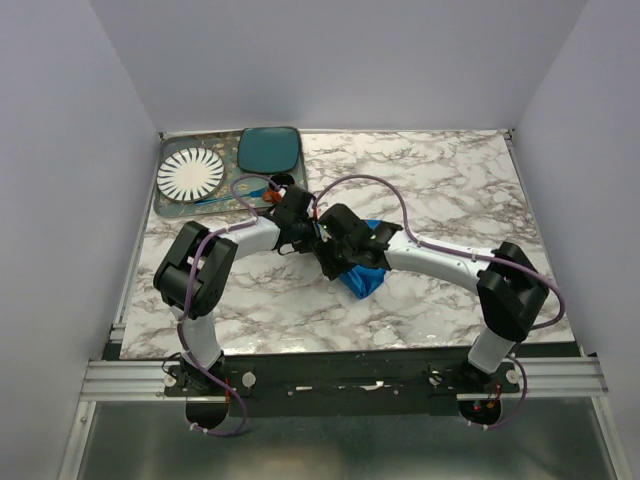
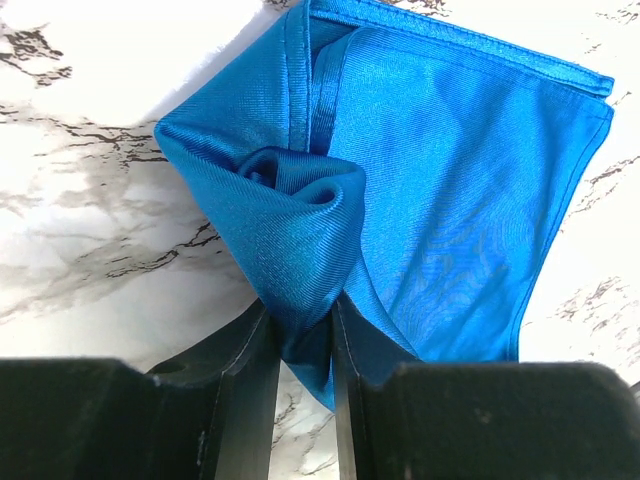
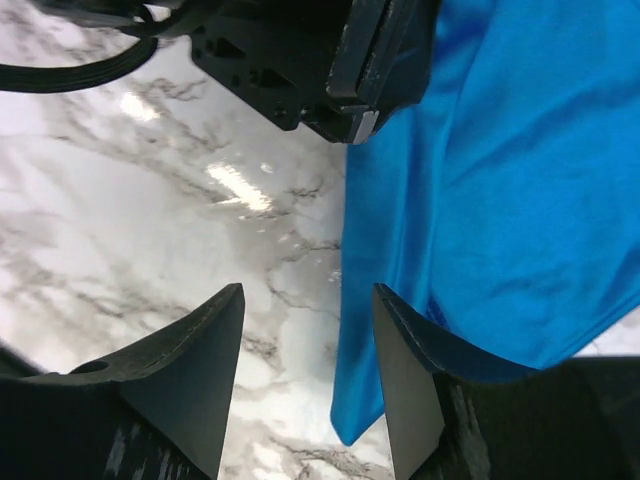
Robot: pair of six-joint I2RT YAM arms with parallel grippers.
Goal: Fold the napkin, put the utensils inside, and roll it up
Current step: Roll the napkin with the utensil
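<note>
Left tool (image 2: 302,325) pinches glossy, bunched napkin (image 2: 460,180).

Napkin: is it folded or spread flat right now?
Folded, not flat. In the left wrist view the napkin shows doubled hemmed edges and a curled fold, which is pinched between the jaws of the left gripper.

Robot lab test cell, not a kitchen or home. Evidence: plain pale walls (image 1: 60,150) box in a marble-pattern surface (image 1: 450,190) on three sides. Left arm (image 1: 195,270) and right arm (image 1: 510,290) are bolted to a bare aluminium rail (image 1: 340,375) at the near edge, with purple cables (image 1: 380,185) looping in the open. Tableware reads as staged props: a tray (image 1: 160,205) in the far left corner with a striped plate (image 1: 190,175), a teal plate (image 1: 268,148) at its right end, and a blue napkin (image 1: 365,280) mid-surface.
</note>
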